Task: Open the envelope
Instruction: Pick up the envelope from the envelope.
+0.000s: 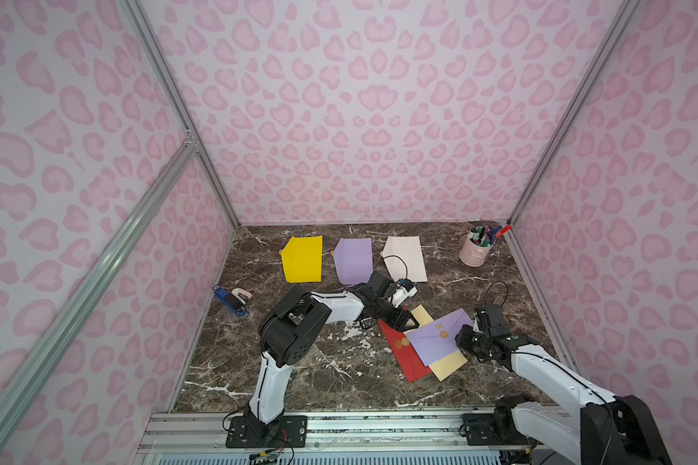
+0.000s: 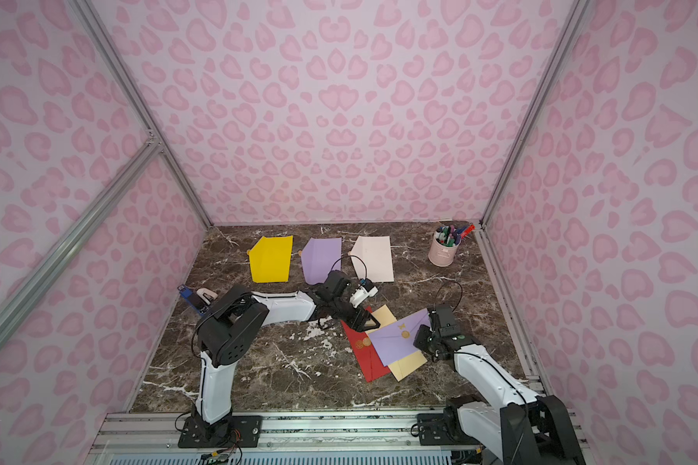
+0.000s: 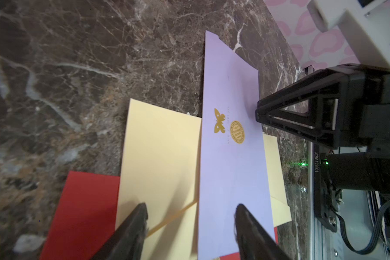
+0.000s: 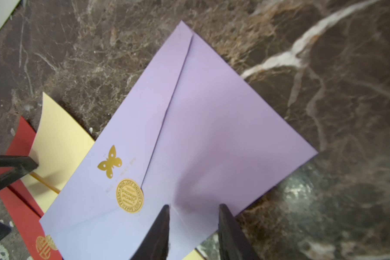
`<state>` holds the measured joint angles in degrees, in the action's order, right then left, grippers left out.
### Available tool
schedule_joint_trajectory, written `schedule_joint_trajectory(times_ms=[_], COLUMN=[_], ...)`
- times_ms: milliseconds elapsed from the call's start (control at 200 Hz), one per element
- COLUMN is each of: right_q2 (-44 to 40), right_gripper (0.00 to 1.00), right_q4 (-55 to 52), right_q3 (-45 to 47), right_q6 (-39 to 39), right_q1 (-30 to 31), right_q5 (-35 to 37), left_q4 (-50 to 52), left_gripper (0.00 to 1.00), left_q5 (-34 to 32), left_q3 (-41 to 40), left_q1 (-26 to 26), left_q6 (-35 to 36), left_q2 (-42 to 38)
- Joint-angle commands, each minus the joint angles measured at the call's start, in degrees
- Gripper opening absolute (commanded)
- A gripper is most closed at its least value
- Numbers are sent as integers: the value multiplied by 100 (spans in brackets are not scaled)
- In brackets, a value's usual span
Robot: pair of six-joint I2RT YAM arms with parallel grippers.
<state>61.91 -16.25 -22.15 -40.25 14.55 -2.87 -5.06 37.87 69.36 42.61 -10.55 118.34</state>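
Envelope (image 1: pixel 440 340), purple: lies flap side up on top of a skewed pile on the marble surface (image 1: pixel 319 362), nearer the right arm. A cream envelope (image 3: pixel 160 146) sits under it and a red envelope (image 3: pixel 86 213) is lowest. The flap is down, its tip fastened by a round gold sticker (image 4: pixel 129 195) beside a gold butterfly print. Not yet open.

Right gripper (image 4: pixel 194 208): fingers partly spread, tips down on the back panel just beside the sticker. The paper puckers faintly between them and nothing looks clamped. This reads as a hold-down, pinning the body so the flap can be worked against it.

Left gripper (image 3: pixel 190 209): fingers spread wide and low at the opposite end, one over the cream envelope, the other over the purple edge. Contact cannot be told. Probably lining up to catch the flap edge.

Risk: the purple envelope rests on loose paper, not on the surface. A pull may drag the whole pile rather than break the seal.
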Motion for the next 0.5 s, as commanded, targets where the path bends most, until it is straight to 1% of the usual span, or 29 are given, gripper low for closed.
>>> schedule_joint_trajectory(times_ms=[0,240,270,495], right_q2=[1,14,21,40], right_gripper=[37,37,37,37], right_q4=[-221,-190,-185,-150], right_q3=[53,71,71,71], right_q6=[26,49,52,61], right_q1=[-12,-13,-11,-11], right_q5=[-37,-91,-99,-152], left_q4=[215,398,409,499], left_gripper=[65,65,65,64], left_q5=[172,247,243,256], left_q3=[88,253,445,730], left_q1=[62,173,192,313], left_q6=[173,217,215,171], left_q2=[67,297,323,600])
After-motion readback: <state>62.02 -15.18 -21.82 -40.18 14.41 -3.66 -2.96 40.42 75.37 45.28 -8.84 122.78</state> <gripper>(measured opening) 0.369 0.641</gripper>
